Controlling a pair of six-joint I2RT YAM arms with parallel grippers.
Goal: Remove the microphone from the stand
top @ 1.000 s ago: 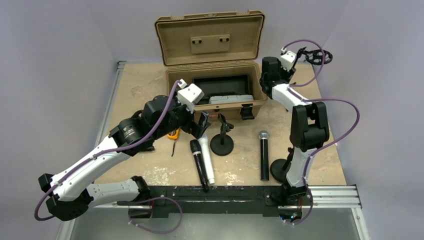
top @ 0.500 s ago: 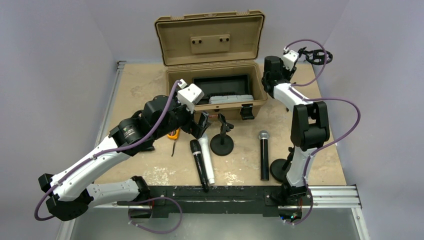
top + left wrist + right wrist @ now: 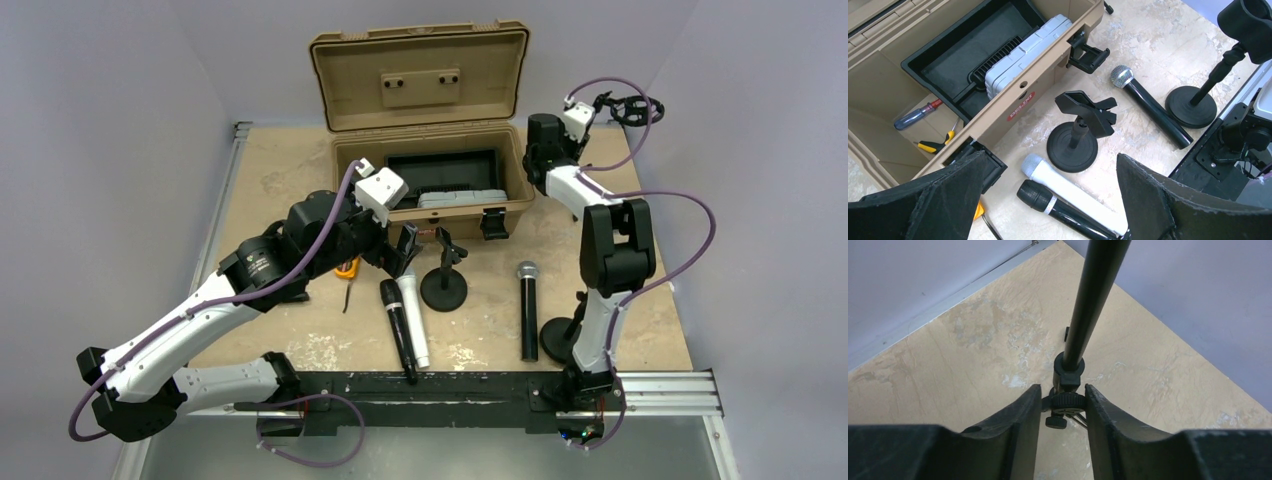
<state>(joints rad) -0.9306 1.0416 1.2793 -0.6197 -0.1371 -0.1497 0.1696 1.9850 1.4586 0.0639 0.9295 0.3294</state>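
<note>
Three microphones lie flat on the beige marbled table [image 3: 290, 170]. The black microphone with a silver mesh head [image 3: 527, 312] lies to the right of the middle. Its long axis runs from the near edge to the far edge, and its head points to the far edge. The white microphone [image 3: 415, 325] and the all-black microphone [image 3: 398, 325] lie side by side, touching, close to the middle of the near edge. Their heads also point to the far edge, leaning a little toward the left edge.

Between the pair and the single one stands a short black stand with a round base [image 3: 443, 288], upright, with its clip on top. A second black round-base stand [image 3: 558, 340] is just beside the tail of the silver-headed microphone.

The left gripper [image 3: 398, 250] hovers over the heads of the pair, wide and holding nothing, just in front of the open tan plastic toolbox [image 3: 460, 222].

The right gripper [image 3: 1062, 392] is raised over the far right corner. It is narrow, with its fingers against both sides of a knurled black collar [image 3: 1064, 402] at the lower end of a black round pole [image 3: 1088, 300]. This pole belongs to a black microphone stand.
</note>
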